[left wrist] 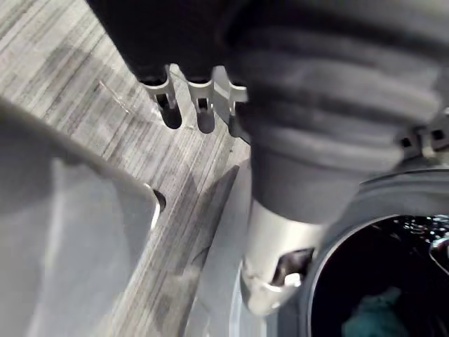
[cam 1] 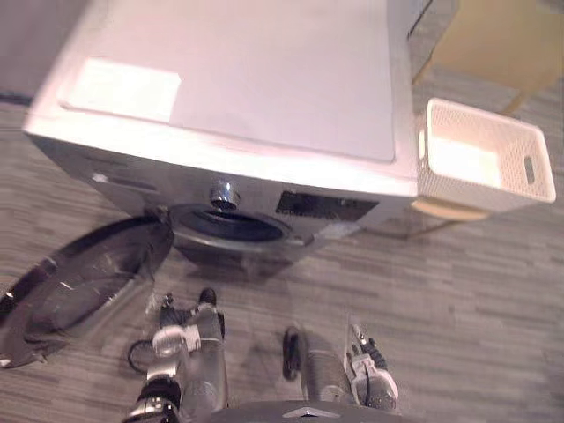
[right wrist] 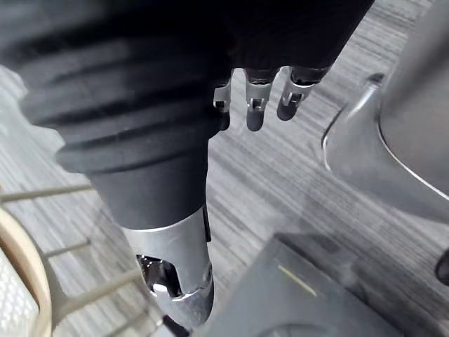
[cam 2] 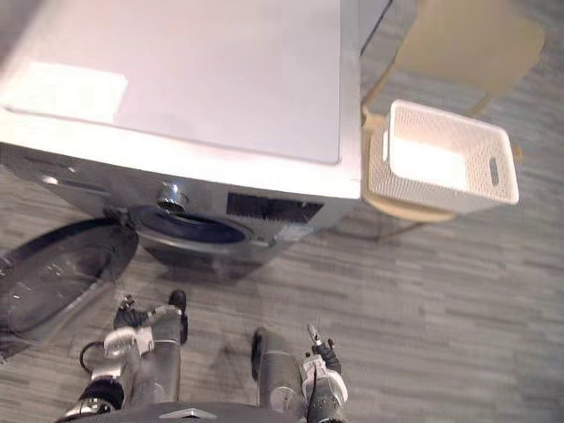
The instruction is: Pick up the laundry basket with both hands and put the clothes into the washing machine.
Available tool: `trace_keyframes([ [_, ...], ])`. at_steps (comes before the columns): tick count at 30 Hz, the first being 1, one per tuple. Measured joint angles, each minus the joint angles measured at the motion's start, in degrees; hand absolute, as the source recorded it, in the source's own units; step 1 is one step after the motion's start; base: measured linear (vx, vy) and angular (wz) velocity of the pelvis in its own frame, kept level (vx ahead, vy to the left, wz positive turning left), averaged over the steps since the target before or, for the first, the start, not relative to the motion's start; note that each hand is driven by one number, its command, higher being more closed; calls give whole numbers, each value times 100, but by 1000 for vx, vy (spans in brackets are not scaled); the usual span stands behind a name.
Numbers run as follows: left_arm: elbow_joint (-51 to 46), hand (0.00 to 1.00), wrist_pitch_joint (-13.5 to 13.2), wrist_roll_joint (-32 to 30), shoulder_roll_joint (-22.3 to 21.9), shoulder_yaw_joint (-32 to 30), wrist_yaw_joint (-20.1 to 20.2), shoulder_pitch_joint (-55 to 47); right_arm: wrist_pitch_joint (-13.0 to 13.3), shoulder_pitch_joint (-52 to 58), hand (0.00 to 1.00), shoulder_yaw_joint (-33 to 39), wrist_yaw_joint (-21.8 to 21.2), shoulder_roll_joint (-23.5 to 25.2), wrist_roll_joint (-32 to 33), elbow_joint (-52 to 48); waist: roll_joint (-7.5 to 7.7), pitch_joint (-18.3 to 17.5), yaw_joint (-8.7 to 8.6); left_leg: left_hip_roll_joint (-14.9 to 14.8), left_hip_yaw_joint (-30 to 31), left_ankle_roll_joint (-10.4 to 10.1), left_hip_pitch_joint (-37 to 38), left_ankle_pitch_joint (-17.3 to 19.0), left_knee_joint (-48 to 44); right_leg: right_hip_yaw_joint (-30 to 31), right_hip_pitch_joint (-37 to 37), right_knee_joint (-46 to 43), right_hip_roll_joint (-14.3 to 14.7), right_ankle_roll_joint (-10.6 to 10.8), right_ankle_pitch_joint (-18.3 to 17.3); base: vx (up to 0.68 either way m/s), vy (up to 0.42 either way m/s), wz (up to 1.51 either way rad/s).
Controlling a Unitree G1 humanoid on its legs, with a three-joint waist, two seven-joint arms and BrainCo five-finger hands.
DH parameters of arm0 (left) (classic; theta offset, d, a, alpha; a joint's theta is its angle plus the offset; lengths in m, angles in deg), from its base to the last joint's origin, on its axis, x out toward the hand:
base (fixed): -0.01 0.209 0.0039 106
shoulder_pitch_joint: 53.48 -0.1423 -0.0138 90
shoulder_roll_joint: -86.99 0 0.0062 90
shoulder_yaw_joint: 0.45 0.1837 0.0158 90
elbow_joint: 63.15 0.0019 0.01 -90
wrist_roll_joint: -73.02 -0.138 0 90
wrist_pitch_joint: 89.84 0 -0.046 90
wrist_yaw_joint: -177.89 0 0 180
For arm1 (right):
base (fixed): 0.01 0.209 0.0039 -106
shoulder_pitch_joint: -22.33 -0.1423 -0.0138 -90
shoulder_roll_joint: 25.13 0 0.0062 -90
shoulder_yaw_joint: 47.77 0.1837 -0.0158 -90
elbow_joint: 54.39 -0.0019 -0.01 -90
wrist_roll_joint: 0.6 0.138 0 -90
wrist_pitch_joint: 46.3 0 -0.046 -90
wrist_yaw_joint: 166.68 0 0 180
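Fingers point(left wrist: 167, 98) slack, left hand point(left wrist: 203, 98) and right hand point(right wrist: 256, 98); white latticed laundry basket point(cam 1: 485, 196) empty

The left hand point(left wrist: 330, 105) wore a dark ribbed cover over its back and wrist; beyond the cover ran a row of silver fingers point(left wrist: 167, 95) with dark tips, and beside it a thick, smooth silver thumb point(left wrist: 277, 253) with a dark recess near its end. The right hand point(right wrist: 126, 105) was built alike: dark ribbed cover, silver dark-tipped fingers point(right wrist: 256, 105), rounded silver thumb point(right wrist: 175, 260).
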State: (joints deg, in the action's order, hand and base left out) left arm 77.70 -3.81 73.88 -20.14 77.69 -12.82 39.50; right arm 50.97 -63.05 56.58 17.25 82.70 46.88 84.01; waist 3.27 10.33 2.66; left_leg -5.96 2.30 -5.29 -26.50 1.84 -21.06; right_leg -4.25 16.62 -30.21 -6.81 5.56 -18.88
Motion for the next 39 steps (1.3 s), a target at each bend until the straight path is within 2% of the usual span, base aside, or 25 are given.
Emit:
trace_keyframes([
  [3, 156, 0, -33, 3, -150, 88, 230, -226, -118, 151, 0, 34, -1, -10, -440, 84, -105, -337, -41, -14, -378, 40, 780, -485, 978, -427, -834, 695, -157, 52, 135, 118, -38, 66],
  [6, 288, 0, -46, 32, -236, 77, 288, -428, -158, 44, 0, -82, -2, -7, -732, 246, -226, -636, 15, 42, -362, -11, 1329, -868, 1721, -567, -1318, 1237, -147, 75, 308, 81, -15, 25],
  [9, 398, 0, -54, 136, -239, 25, 330, -452, -259, -180, 0, -297, -13, 28, -794, 496, -343, -695, 43, 26, -371, -29, 1486, -932, 1738, -626, -1632, 1509, -96, 89, 441, 20, -7, 10],
  [10, 379, 0, -53, 135, -240, 6, 350, -485, -275, -311, 0, -407, -13, 14, -926, 544, -416, -713, 38, -14, -359, -57, 1341, -1006, 1540, -766, -1672, 1504, -16, 46, 556, -61, -7, 22],
  [11, 362, 0, -52, 135, -217, 8, 357, -438, -279, -318, 0, -462, -17, 25, -965, 572, -396, -697, 27, -43, -312, -124, 1297, -1112, 1473, -911, -1651, 1544, -83, -69, 723, -67, 11, 18],
  [12, 287, 0, -41, 140, -209, -13, 360, -369, -271, -425, 0, -429, -18, 46, -965, 639, -289, -621, 53, -63, -459, 145, 997, -468, 284, -974, -1662, 1500, -183, -71, 725, -99, 41, -12],
  [13, 193, 0, -40, 145, -227, -53, 356, -397, -275, -475, 0, -420, -13, 36, -966, 653, -340, -631, 108, -283, -560, 457, 692, 124, -1211, -943, -1667, 1414, -191, -71, 725, -92, 100, -43],
  [14, 174, 0, -40, 153, -231, -41, 376, -447, -265, -475, 0, -417, -12, -73, -965, 645, -407, -592, 119, -603, -506, 410, 575, 398, -2729, -847, -1689, 1232, -206, -71, 725, -117, 125, -50],
  [16, 193, 0, -39, 162, -218, -22, 377, -502, -250, -439, 0, -344, -14, -241, -965, 649, -460, -628, 14, -897, -264, 437, 753, 355, -3773, -833, -1689, 1093, -377, -64, 725, -141, 243, -34],
  [17, 201, 0, -39, 161, -192, 53, 359, -479, -249, -356, 0, -214, -8, -322, -964, 666, -490, -654, -23, -1062, -28, 488, 886, 88, -3860, -849, -1622, 1043, -484, 17, 764, -133, 289, -17],
  [18, 240, 0, -42, 160, -176, 129, 360, -460, -250, -293, 0, -167, -3, -398, -963, 685, -552, -701, -77, -1224, 131, 656, 1011, -403, -3438, -837, -1514, 1007, -514, 81, 801, -86, 259, -3],
  [19, 288, 0, -39, 159, -152, 154, 359, -442, -263, -280, 0, -150, -4, -440, -963, 737, -584, -727, -113, -1277, 184, 496, 1154, -398, -2998, -816, -1426, 963, -542, 125, 825, -72, 368, 36],
  [20, 415, 0, -12, 159, 5, 325, 339, -354, -314, -298, 0, 57, 6, -395, -958, 1015, -444, -768, -246, -818, 136, 283, 1493, 295, -2280, -710, -1244, 938, -742, 78, 922, -69, 361, 50],
  [21, 404, 0, -12, 158, 90, 366, 329, -342, -341, -345, 0, 54, 3, -402, -959, 1122, -345, -776, -288, -735, 244, 188, 1561, 435, -2015, -700, -1237, 973, -753, 47, 1044, -77, 398, 70],
  [22, 400, 0, -7, 156, 260, 475, 312, -336, -366, -378, 0, 101, -1, -399, -960, 1291, -324, -776, -309, -709, 321, -114, 1745, 689, -1523, -757, -1264, 1106, -806, 38, 1311, -61, 315, 53],
  [25, 370, 0, -41, 127, 526, 861, 281, -273, -335, -445, 0, 561, 32, -353, -950, 1567, -268, -830, -415, -633, 229, -307, 2021, 974, -413, -1028, -1291, 1271, -1006, 226, 1699, -101, 304, 74],
  [28, 389, 0, -88, 109, 610, 1334, 368, -251, -251, -481, 0, 774, 37, -359, -835, 1563, -279, -846, -458, -393, 233, -430, 2162, 880, 615, -1094, -1230, 1711, -1239, 426, 2199, -204, 224, 35],
  [30, 453, 0, -88, 30, 706, 1532, 425, -344, -246, -475, 0, 881, 33, -315, -694, 1565, -167, -911, -439, -62, 130, -336, 2163, 583, 1139, -1051, -1132, 2085, -1491, 361, 2365, -270, 72, -8],
  [31, 510, 0, -90, 1, 763, 1547, 472, -368, -251, -494, 0, 913, 32, -291, -658, 1561, -83, -950, -435, 17, 71, -347, 2209, 415, 1448, -1057, -1089, 2230, -1535, 327, 2363, -299, 6, -18],
  [32, 609, 0, -104, -5, 875, 1538, 492, -388, -253, -478, 0, 938, 32, -205, -619, 1561, 76, -982, -406, 126, 17, -369, 2347, 220, 1931, -1036, -1055, 2403, -1549, 268, 1979, -221, -20, -8],
  [33, 690, 0, -103, -10, 945, 1520, 484, -382, -255, -463, 0, 946, 32, -183, -618, 1563, 122, -989, -412, 132, 6, -329, 2410, 123, 2082, -1007, -1000, 2456, -1547, 377, 1886, -90, -4, -13],
  [34, 872, 0, -115, -72, 938, 1474, 501, -329, -271, -435, 0, 1103, 27, -161, -622, 1556, 192, -954, -393, 170, -268, -237, 2295, 172, 1641, -875, -837, 2413, -1531, 261, 1862, -19, 49, -23],
  [36, 1240, 0, -82, -182, 898, 1322, 509, -334, -288, -461, 0, 1158, 27, -172, -639, 1553, 131, -806, -362, 126, -407, -229, 2379, 145, 1595, -733, -861, 2377, -1398, -137, 1936, -66, 43, -27],
  [38, 1322, 0, -50, -233, 952, 1108, 519, -404, -371, -284, 0, 1096, 28, -91, -715, 1574, 300, -744, -472, 140, -416, -235, 2388, 92, 1508, -769, -876, 2348, -1319, -1398, 1726, -104, 13, 11],
  [39, 1302, 0, -44, -236, 956, 1057, 521, -404, -374, -258, 0, 1059, 27, -88, -746, 1585, 314, -735, -470, 169, -442, -241, 2297, 175, 1302, -757, -893, 2382, -1285, -1657, 1494, -63, 84, 0],
])
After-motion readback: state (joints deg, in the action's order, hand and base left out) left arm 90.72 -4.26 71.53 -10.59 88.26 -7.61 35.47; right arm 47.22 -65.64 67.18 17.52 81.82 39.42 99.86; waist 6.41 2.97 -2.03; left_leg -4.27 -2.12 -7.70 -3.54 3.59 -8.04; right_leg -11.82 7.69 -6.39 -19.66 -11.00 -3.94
